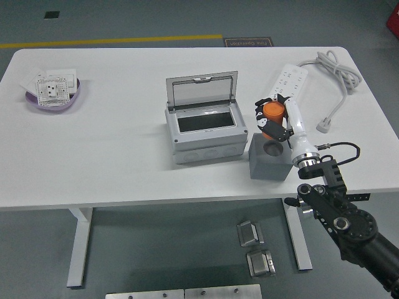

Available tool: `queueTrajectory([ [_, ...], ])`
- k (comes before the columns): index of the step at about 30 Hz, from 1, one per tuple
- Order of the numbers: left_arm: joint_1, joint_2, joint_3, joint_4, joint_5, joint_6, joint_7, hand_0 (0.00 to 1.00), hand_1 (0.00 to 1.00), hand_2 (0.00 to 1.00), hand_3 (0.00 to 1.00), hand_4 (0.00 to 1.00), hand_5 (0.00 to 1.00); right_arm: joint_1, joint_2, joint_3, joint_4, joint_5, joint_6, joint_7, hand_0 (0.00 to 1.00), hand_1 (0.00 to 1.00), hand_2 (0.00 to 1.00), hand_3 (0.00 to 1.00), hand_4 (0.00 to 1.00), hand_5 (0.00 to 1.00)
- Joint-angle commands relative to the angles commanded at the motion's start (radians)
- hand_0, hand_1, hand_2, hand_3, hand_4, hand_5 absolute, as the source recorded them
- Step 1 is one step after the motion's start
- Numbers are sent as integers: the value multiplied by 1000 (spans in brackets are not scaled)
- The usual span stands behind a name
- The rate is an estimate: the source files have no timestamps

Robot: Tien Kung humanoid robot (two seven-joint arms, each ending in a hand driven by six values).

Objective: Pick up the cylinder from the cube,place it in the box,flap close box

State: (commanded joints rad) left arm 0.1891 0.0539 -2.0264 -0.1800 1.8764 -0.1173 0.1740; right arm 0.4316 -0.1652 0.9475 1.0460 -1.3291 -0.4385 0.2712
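My right hand (272,118) is shut on the orange cylinder (272,114) and holds it in the air just above the grey cube (270,161). The cube's round top hole shows dark and bare. The grey box (206,133) stands left of the cube, with its clear flap lid (202,90) raised upright at the back and its inside open. The hand is to the right of the box, level with its front half. My left arm does not show.
A white power strip (288,84) with its grey cable (336,78) lies at the back right, close behind the hand. A purple bowl (55,101) holding white socket parts sits at the far left.
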Motion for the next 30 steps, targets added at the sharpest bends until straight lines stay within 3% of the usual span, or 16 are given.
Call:
queueTrajectory([
  [5,0,5,-4,0,6,0,1,682,658,566,591,505,53,113,21,-77,-18,-147,50,-123,601,370,324,216,2,2],
  [6,0,6,-3,0,5,0,2,682,658,567,592,506,55,134,28,-90,-23,-177,64,-146,542,345,324,216,2,2],
  [11,0,12,-4,0,9,0,3,682,658,567,592,506,55,247,66,-166,-59,-336,134,-268,542,345,324,216,2,2],
  [12,0,13,-4,0,9,0,3,681,658,568,593,513,63,270,74,-185,-72,-365,144,-289,481,299,315,212,2,2],
  [14,0,15,-2,0,8,0,4,681,658,568,593,513,63,307,86,-217,-95,-409,158,-319,481,299,315,212,2,2],
  [21,-7,23,17,0,-4,1,5,681,658,569,594,516,67,407,121,-326,-188,-482,185,-335,467,285,310,213,2,2],
  [30,-13,30,24,0,-4,0,6,681,658,570,595,518,71,445,141,-420,-268,-454,187,-302,471,286,310,214,2,2],
])
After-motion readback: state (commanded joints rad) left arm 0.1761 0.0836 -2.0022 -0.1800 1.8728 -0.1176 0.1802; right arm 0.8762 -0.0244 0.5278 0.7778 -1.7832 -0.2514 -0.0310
